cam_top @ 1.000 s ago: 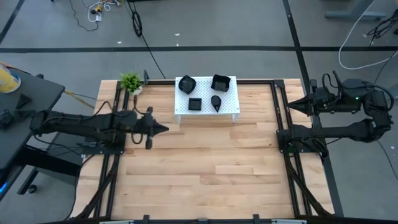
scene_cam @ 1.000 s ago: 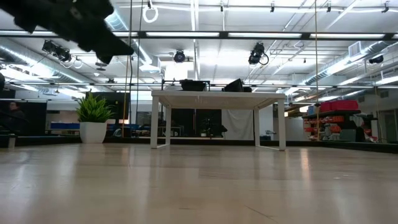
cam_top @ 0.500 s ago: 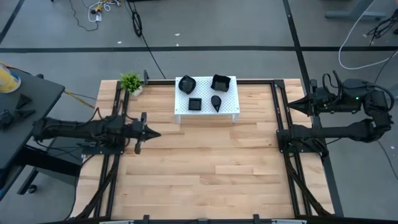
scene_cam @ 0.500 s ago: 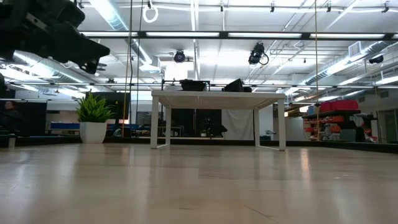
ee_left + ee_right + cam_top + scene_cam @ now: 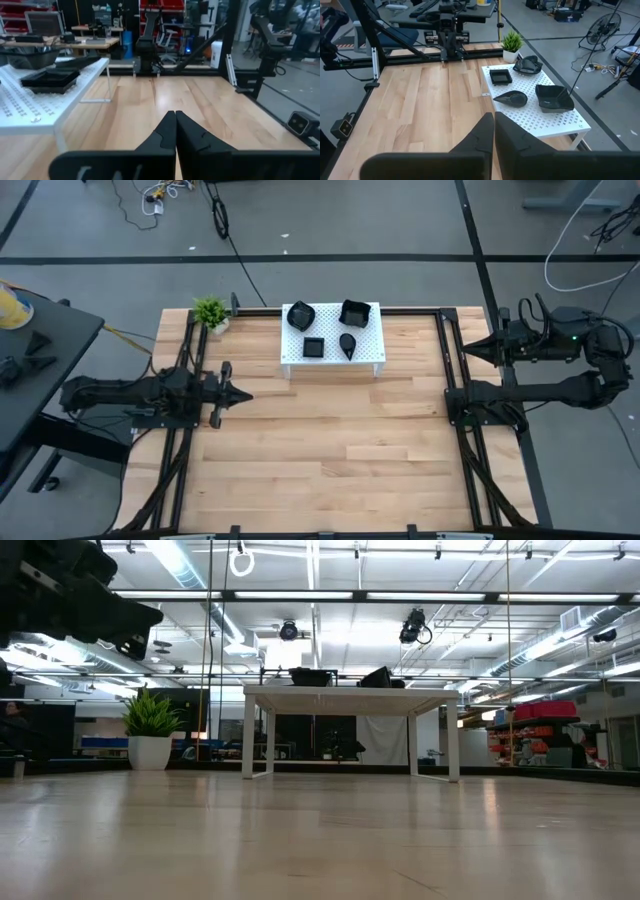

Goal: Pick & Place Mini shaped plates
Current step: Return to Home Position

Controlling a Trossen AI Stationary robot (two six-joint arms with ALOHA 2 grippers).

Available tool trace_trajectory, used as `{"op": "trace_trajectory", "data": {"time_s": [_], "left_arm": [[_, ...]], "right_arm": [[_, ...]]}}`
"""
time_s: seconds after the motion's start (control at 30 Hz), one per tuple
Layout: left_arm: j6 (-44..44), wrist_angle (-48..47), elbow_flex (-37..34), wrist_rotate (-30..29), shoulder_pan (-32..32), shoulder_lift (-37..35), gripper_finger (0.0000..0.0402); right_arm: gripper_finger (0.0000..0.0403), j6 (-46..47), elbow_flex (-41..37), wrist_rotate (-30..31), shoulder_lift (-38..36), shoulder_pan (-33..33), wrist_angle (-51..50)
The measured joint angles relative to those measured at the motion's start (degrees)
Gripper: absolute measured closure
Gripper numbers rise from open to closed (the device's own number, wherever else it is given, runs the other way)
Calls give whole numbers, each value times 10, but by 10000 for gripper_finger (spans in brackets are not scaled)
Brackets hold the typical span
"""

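The mini shaped plates [image 5: 553, 97] in view all sit in four stacks on the white perforated stand [image 5: 372, 352] at the middle of the counter's [image 5: 330, 450] far edge. The wavy-edged stack [image 5: 300, 314] and distorted square stack [image 5: 357, 311] are along the stand's far side, the small square stack [image 5: 314, 346] and teardrop stack [image 5: 347, 343] along its near side. None lies on the bare wood. The left gripper [image 5: 240, 395] hovers near the counter's left edge, jaws pressed together and holding nothing. The stand lies ahead of it and off toward the far edge, and this is the nearer arm. The right gripper [image 5: 470, 351] waits folded at the right edge, jaws likewise closed and empty. The teardrop stack's long axis seems to run from far edge to near edge, its point toward the near one. With nothing left to pick, the coming move is probably only parking the left arm away from the stand, so a knock looks unlikely. The right wrist view shows all four stacks and the small potted plant [image 5: 511, 42] at the far left corner. The left wrist view catches just one end of the stand, and the low view gives only thin dark shapes over its top.
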Motion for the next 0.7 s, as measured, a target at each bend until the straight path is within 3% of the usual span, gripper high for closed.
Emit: {"op": "trace_trajectory", "data": {"time_s": [0.53, 0.7], "left_arm": [[17, -112, 0, 5, 0, -108, 401], [17, -123, 0, 13, 0, -111, 401]], "right_arm": [[383, 0, 0, 0, 0, 0, 0], [383, 0, 0, 0, 0, 0, 0]]}}
